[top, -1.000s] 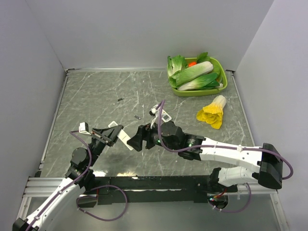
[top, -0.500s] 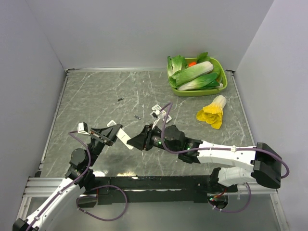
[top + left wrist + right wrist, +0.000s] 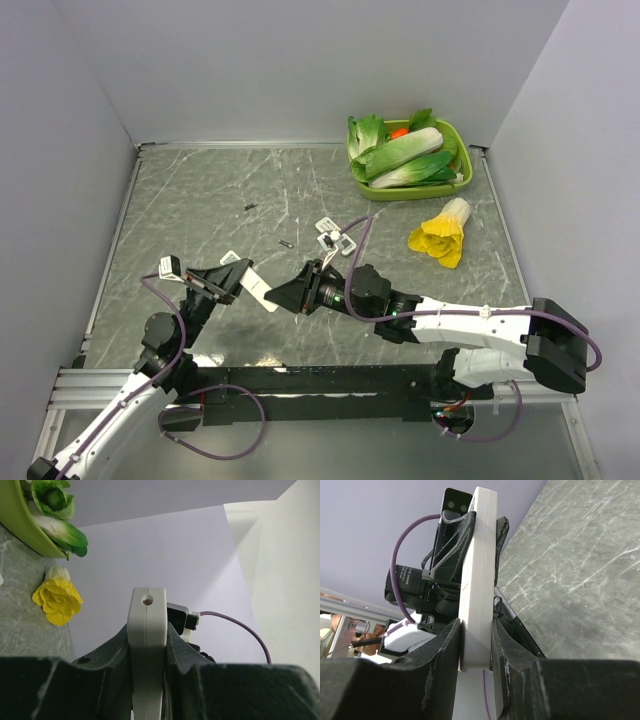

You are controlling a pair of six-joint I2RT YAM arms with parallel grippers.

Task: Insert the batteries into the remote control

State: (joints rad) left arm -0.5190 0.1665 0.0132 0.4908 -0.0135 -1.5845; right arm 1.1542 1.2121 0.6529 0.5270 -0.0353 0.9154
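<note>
Snapped down since a second ago, going from gaping wide to a firm pinch on the free end of the remote control [image 3: 257, 286]. Reading from the left: clamps the near end tight in the left gripper [image 3: 240, 274], holds the slim white body up off the table [image 3: 200, 200], left of centre, and grips its far end in the right gripper [image 3: 277, 297]. Edge-on in both wrist views, fingers pressed to either side. Off to the right: green tray [image 3: 410, 193] of leafy vegetables at the back corner, yellow-tipped cabbage piece [image 3: 438, 238] just in front.

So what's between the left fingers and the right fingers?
The white remote control. The left fingers pinch one end, the right fingers the other; the top view shows it.
</note>
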